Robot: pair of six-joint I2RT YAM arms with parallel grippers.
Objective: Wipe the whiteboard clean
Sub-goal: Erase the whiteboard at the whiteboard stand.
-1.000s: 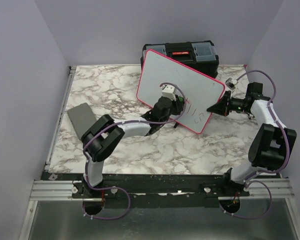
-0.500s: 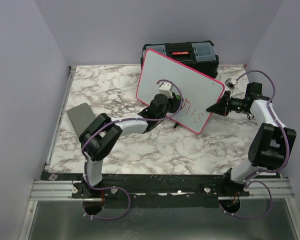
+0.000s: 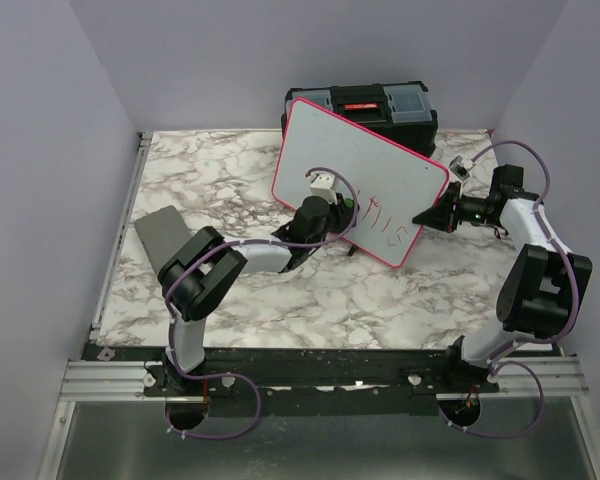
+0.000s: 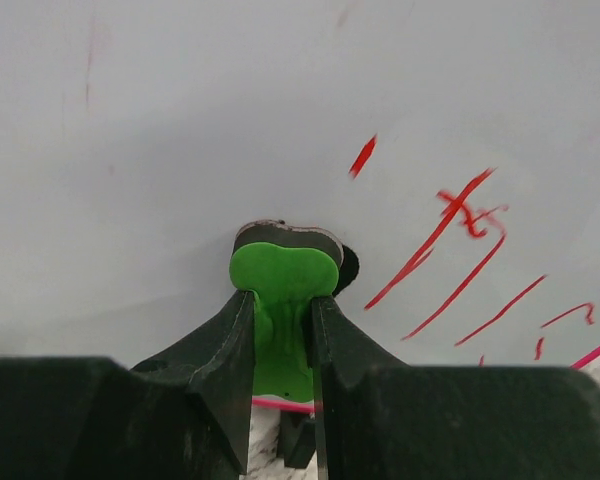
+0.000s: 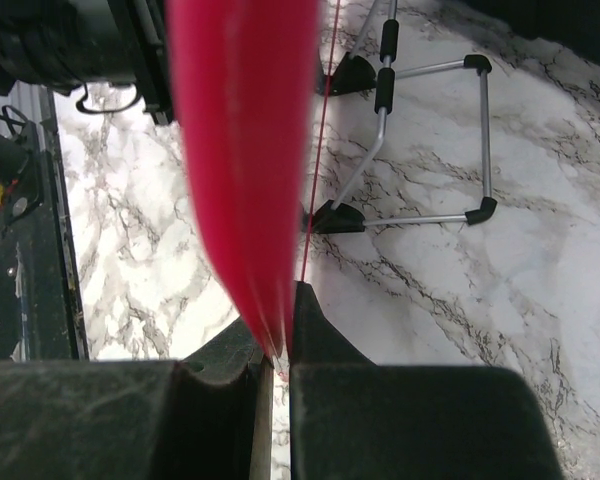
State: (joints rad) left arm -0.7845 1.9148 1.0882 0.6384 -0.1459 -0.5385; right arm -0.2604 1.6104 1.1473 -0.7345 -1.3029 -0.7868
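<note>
Whiteboard (image 3: 355, 150) stands tilted on its wire stand (image 5: 430, 140) at the back middle of the marble table (image 3: 230, 180), just in front of the black toolbox (image 3: 365, 100).

Going left to right, the grey pad (image 3: 165, 235) lies flat near the table's left edge, well apart from the board. Next comes the left gripper (image 4: 283, 310), closed to a narrow gap on a green eraser (image 4: 283, 270) whose dark felt face touches the white surface. Over the last second this arm has slid leftward across the board, and more of the red writing (image 4: 450, 250) now shows to the right of the eraser than before. The strokes were uncovered, not wiped — but with broken strokes and faint red traces left, I judge the marks already partly wiped and the erasing well under way. The eraser would need to travel back to the right over them.

At the board's right edge, the right gripper (image 5: 273, 345) is pinched shut on the pink-red rim (image 5: 240, 150). It has not shifted, so it appears to be steadying the board.

Counted:
- **Main things:** one whiteboard, one eraser, one toolbox, one grey pad and two grippers.
- **Writing:** one patch on the lower right of the board. In the left wrist view it shows as one short dash set apart from a cluster of longer slanted strokes — too tangled to number surely.
</note>
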